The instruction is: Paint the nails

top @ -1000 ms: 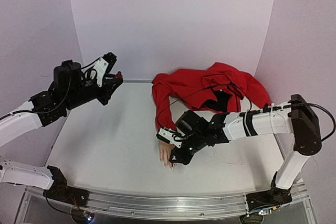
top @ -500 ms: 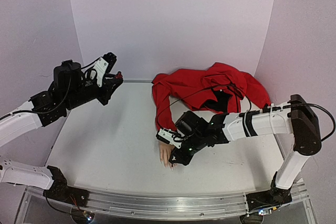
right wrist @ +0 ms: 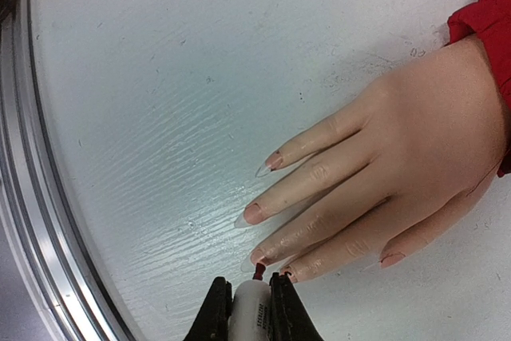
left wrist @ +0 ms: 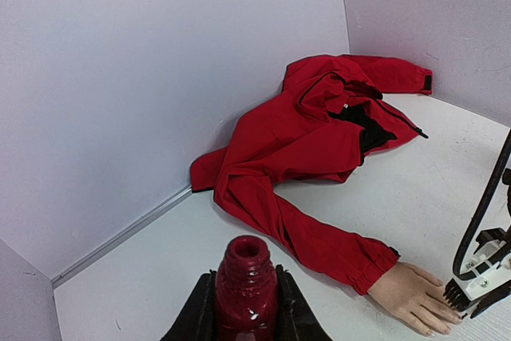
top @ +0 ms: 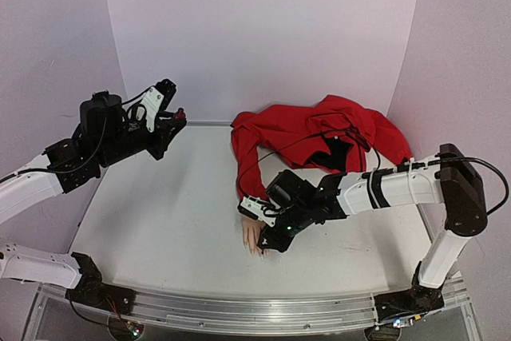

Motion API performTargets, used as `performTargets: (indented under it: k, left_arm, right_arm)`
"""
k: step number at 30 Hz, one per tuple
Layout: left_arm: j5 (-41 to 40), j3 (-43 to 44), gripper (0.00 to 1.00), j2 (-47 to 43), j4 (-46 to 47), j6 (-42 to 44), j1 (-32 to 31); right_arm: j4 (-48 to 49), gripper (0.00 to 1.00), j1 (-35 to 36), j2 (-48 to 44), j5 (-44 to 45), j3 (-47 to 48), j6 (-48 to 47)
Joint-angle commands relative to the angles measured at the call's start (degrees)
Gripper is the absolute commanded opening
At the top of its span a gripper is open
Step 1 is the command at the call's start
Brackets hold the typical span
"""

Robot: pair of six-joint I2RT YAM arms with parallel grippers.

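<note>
My right fingers [right wrist: 281,309] pinch the brush cap [right wrist: 251,317], tip just ahead on nails [right wrist: 252,213] that look stiff, slick, wanting light strokes; left fingers [left wrist: 201,313] clamp the bottle [left wrist: 246,285].

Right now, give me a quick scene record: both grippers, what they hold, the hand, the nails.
left gripper: shut on polish bottle, raised at back left
polish bottle: dark red, uncapped, upright
right gripper: shut on brush cap, low over table
brush tip: at a fingertip nail
mannequin hand: palm down on table, fingers toward near edge
nails: some show dark red; thumb nail pink
jacket: red, sleeve ends at the wrist
</note>
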Motion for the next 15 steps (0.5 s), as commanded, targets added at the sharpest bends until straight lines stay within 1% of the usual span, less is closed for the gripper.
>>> performTargets:
  k: [1,15]
  left_arm:
    - [0.22,0.17,0.0,-1.73,4.12,0.04,0.31]
    - [0.48,0.19,0.0,-1.75,4.08,0.16,0.27]
  right_arm:
    - [-0.65,0.0,0.42,0.35,0.26,0.01,0.29]
    - [0.98,0.0,0.51,0.84,0.08,0.22,0.43]
